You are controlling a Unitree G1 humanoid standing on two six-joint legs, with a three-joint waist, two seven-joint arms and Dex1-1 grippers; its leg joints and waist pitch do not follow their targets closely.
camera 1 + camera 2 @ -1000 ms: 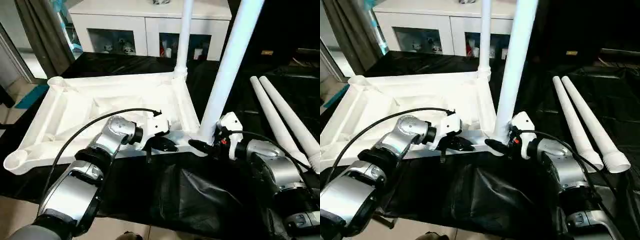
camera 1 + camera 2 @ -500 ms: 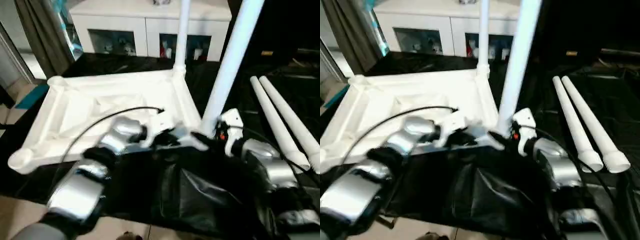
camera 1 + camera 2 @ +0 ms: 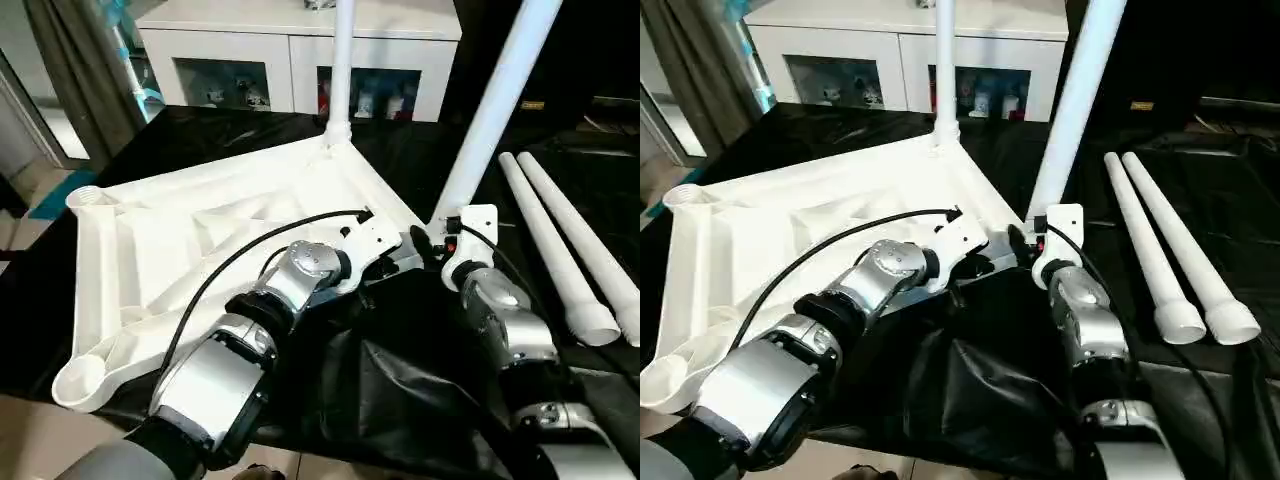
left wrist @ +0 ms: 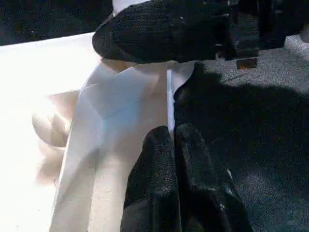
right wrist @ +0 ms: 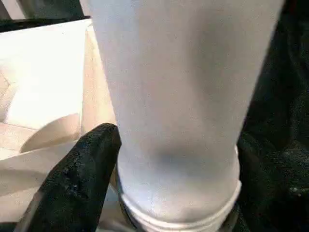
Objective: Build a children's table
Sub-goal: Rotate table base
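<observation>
The white table top (image 3: 180,250) lies upside down on black cloth, ribbed underside up. One white leg (image 3: 340,70) stands in the far corner socket. A second leg (image 3: 490,110) stands tilted in the near right corner socket. My left gripper (image 3: 390,265) is shut on the top's thin rim (image 4: 170,101) beside that corner. In the right wrist view, black fingers (image 5: 82,164) sit on both sides of the leg's base (image 5: 178,145), so my right gripper (image 3: 432,240) is shut on it. Two loose legs (image 3: 555,240) lie side by side on the right.
A white cabinet (image 3: 300,60) with glass doors stands behind the table top. A grey curtain (image 3: 80,70) hangs at the back left. Crumpled black cloth (image 3: 400,380) covers the work surface in front. The top's near left corner socket (image 3: 75,375) reaches the surface's front edge.
The table top has turned counterclockwise: its near right corner swung away and right, its near left corner came closer. Both grippers went with it, and the held leg now leans further right.
</observation>
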